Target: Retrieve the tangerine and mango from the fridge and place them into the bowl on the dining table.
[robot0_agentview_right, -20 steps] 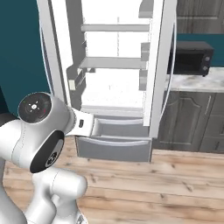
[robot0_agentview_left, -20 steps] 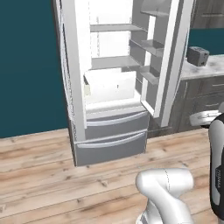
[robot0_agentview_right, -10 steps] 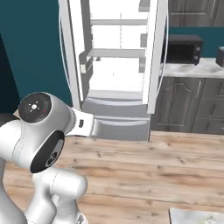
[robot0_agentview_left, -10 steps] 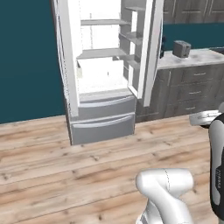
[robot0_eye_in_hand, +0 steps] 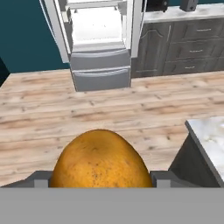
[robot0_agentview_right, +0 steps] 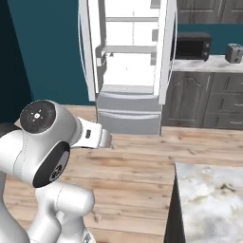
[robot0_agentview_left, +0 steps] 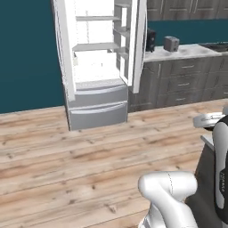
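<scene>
A plank floor now spreads between the base and the open fridge (robot0_agentview_left: 95, 67), which sits smaller and further toward the upper left of the left base view than a second ago, so the base has backed off and is probably carrying its fruit away. In the hand view the gripper (robot0_eye_in_hand: 99, 179) is clamped on a large orange-yellow mango (robot0_eye_in_hand: 100, 162) at bottom centre. There, as in the right base view, a corner of the marble dining table (robot0_agentview_right: 211, 199) shows at lower right, suggesting the drop-off is near.
</scene>
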Motion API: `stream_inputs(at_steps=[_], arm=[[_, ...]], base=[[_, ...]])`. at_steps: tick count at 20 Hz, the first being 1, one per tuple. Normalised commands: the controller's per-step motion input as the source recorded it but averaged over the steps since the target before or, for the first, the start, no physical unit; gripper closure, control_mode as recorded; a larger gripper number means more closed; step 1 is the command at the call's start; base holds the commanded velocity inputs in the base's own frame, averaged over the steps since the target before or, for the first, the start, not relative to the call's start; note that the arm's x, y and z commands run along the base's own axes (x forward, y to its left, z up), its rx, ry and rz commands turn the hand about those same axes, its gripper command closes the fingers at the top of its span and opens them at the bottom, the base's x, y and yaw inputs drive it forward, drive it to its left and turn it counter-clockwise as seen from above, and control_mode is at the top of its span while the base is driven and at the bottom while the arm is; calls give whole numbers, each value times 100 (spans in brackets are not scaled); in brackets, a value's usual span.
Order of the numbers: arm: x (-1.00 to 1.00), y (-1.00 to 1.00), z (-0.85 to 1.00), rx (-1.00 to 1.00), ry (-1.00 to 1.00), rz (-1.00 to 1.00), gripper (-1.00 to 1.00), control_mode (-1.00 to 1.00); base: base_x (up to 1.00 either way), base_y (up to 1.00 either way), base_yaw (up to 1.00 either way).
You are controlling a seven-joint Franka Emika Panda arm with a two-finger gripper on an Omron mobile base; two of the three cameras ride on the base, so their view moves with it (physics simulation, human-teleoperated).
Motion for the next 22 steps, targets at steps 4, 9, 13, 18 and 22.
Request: stream_inputs(at_steps=[4,9,13,18,22], arm=[[0,0,0,0,0,0,100,100],[0,0,0,0,0,0,100,100],[0,0,0,0,0,0,100,100],[0,0,0,0,0,0,100,100],[0,0,0,0,0,0,100,100]], base=[[-100,-11,0],[-100,-18,0],[-100,-20,0],[-100,-26,0],[-100,-26,0]])
